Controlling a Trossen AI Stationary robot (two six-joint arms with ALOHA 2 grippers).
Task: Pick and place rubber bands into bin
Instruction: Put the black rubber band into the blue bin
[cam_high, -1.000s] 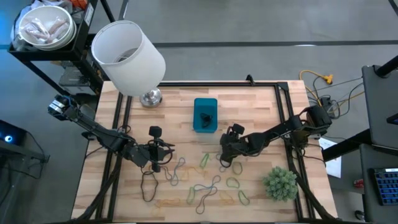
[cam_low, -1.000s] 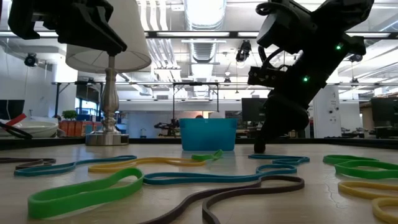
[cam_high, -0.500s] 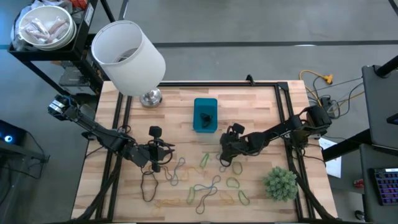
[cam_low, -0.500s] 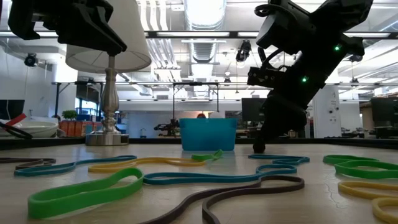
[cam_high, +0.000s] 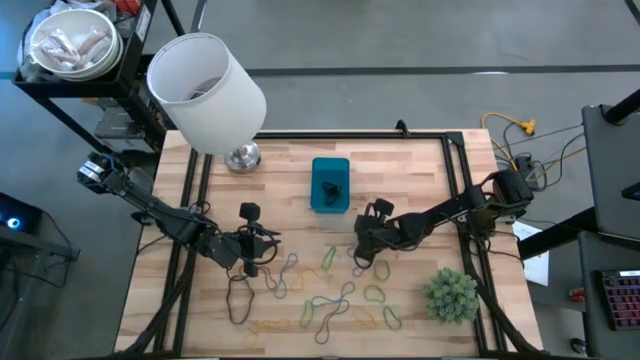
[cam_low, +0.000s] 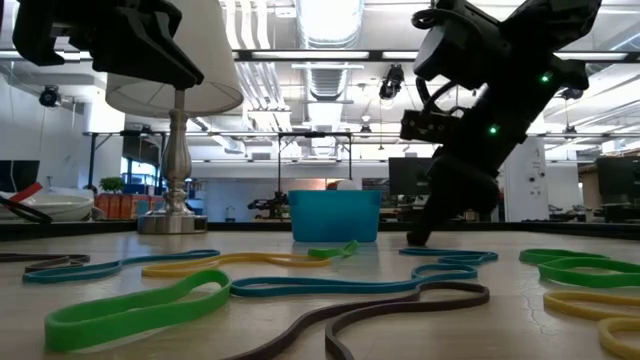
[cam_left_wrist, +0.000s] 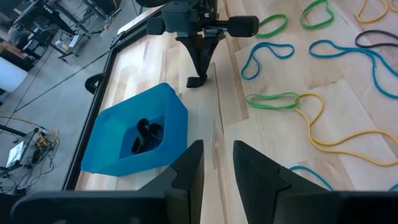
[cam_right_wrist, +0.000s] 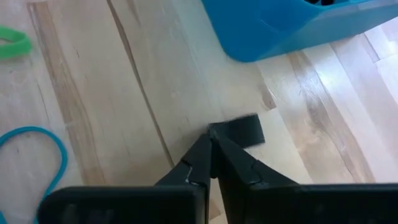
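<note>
The blue bin (cam_high: 330, 185) stands mid-table with a few dark rubber bands (cam_left_wrist: 148, 132) inside. Loose green, teal, yellow and dark rubber bands (cam_high: 325, 300) lie flat on the wood nearer the front edge. My right gripper (cam_high: 357, 240) is down at the table just in front of the bin's near right corner. It is shut on a small dark rubber band (cam_right_wrist: 239, 132). My left gripper (cam_high: 262, 243) hovers to the bin's left, open, with nothing between its fingers (cam_left_wrist: 189, 171). My right gripper pinches the small dark rubber band by one end (cam_right_wrist: 217, 132), right at its fingertips. The fingers slant down from the table's right side. The rest of the band sticks out beyond the tips and lies flattened on the wood next to the bin (cam_right_wrist: 280, 25).
A lamp with a big white shade (cam_high: 205, 90) and a metal foot (cam_high: 242, 157) stands at the far left. A fuzzy green plant ball (cam_high: 450, 293) sits near the front right corner. Black frame rails (cam_high: 470, 180) run along the table's sides.
My right gripper has shut its fingers at the table surface without moving away from its place. My left gripper and the loose bands have stayed as they were.
</note>
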